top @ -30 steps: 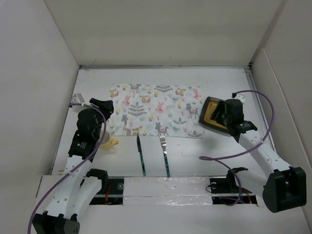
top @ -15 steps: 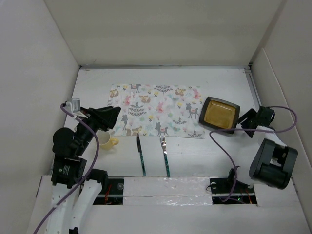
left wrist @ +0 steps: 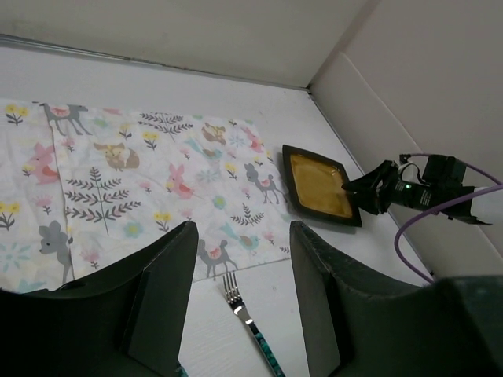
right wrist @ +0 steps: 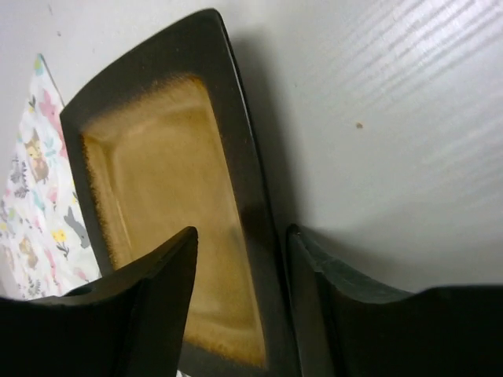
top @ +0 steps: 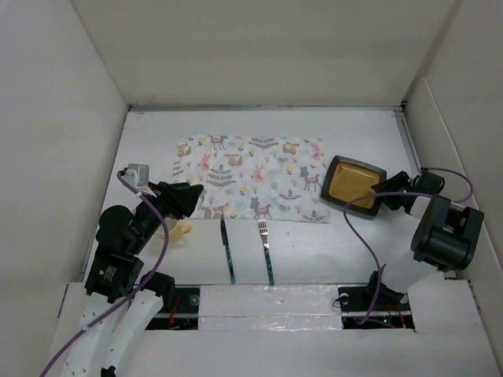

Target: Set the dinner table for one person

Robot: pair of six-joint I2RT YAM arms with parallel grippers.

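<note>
Dinner table point(top: 314, 126): white top walled by white panels, filling the top view. Judged rigid, fixed and smooth; nothing on it to grip, and pieces should slide across it readily, so settings are better lifted than pushed.

Placemat point(top: 251, 177): animal-print cloth, lying flat at the middle of the table. Soft and limp; likely to wrinkle if dragged.

Left gripper point(top: 187, 196): at the left of the top view, over the placemat's lower left corner, pointing right. Fingers spread, nothing between them.

Right gripper point(top: 381, 198): at the right of the top view, low against the plate. Fingers spread; in the wrist view the plate's near rim sits in the gap between them, not clamped.

Plate point(top: 355, 184): square, dark rim, amber centre, flat on the table just right of the placemat's lower right corner. Looks glazed: stiff, fairly heavy, slick, breakable. Best hold is a pinch across the raised rim at mid-side; a corner hold could let it swing.

Knife point(top: 227, 251) and fork point(top: 266, 250): side by side below the placemat, well apart from the plate. Thin, hard, flat-lying; take at the handle.

Cup point(top: 177, 229): pale yellow, below the left gripper, partly hidden by the arm; pose unclear.
</note>
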